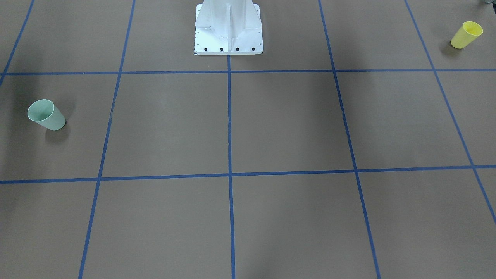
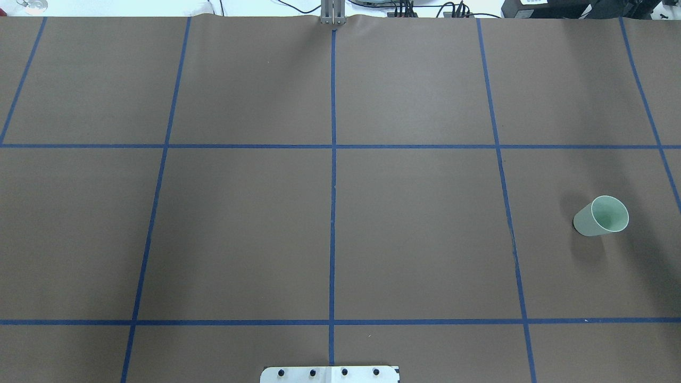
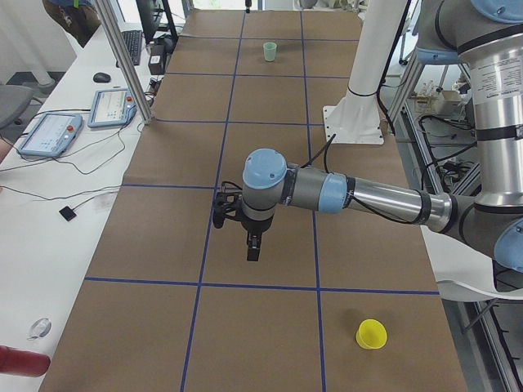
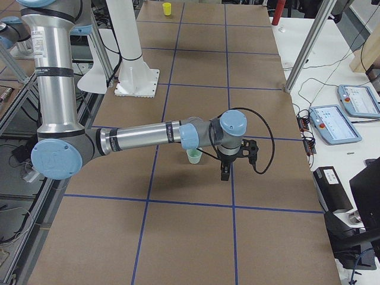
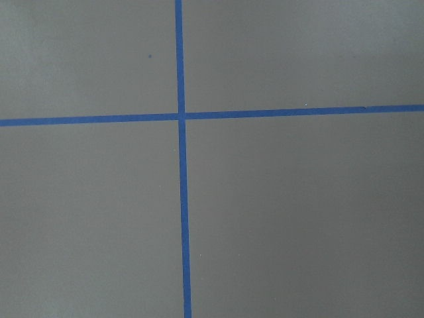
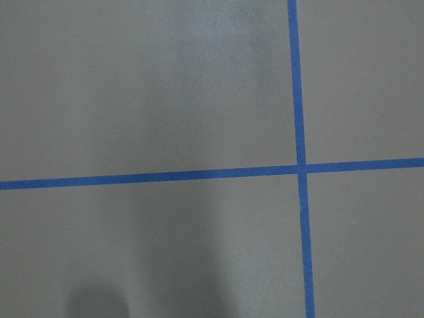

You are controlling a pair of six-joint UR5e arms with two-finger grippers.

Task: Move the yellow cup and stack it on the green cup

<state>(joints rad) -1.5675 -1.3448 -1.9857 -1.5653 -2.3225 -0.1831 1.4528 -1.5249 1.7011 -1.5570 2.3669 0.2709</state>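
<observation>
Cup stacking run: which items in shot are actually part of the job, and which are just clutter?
Part of the job:
- yellow cup, upright at the robot's left end of the table
- green cup, upright at the robot's right end

Just lying about:
- control tablet on the side bench
- second tablet beside it
- mouse
- white robot stand

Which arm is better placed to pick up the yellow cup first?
The left arm. The yellow cup stands on the robot's left side, near that arm; the right arm hovers near the green cup at the opposite end.
</observation>
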